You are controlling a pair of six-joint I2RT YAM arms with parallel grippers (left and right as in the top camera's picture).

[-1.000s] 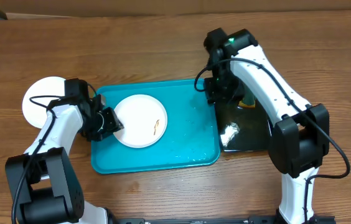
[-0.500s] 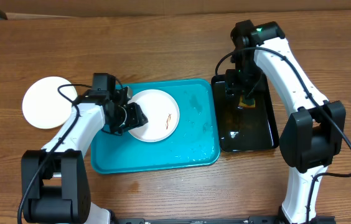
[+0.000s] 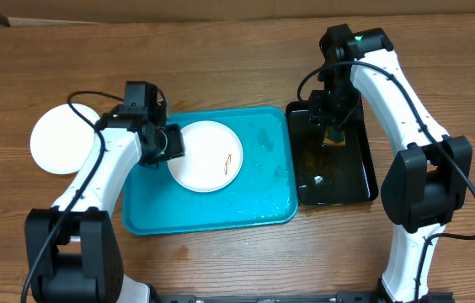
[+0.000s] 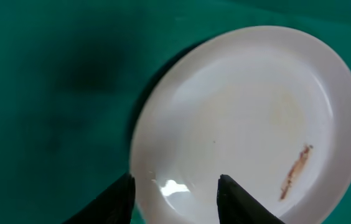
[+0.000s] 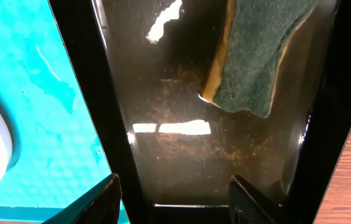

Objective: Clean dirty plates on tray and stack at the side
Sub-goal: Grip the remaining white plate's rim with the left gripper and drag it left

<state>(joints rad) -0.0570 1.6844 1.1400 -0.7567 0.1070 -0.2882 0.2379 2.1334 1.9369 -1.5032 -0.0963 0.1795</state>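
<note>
Past sec: L jaws push the smeared plate (image 3: pixel 208 156) rightwards on the turquoise tray (image 3: pixel 263 206), then stop. R arm shifts a little right, then hangs over the black tray (image 3: pixel 343 181). Reads as plate staged for wiping, R going for the sponge (image 5: pixel 256 56). L jaws spread, tips straddling plate's near rim, not pinching it; brown smear (image 4: pixel 295 171) on far side. R jaws spread, empty, sponge lying ahead & apart. One clean-looking white plate (image 3: pixel 59 139) on worktop (image 3: pixel 221 67) left of tray
</note>
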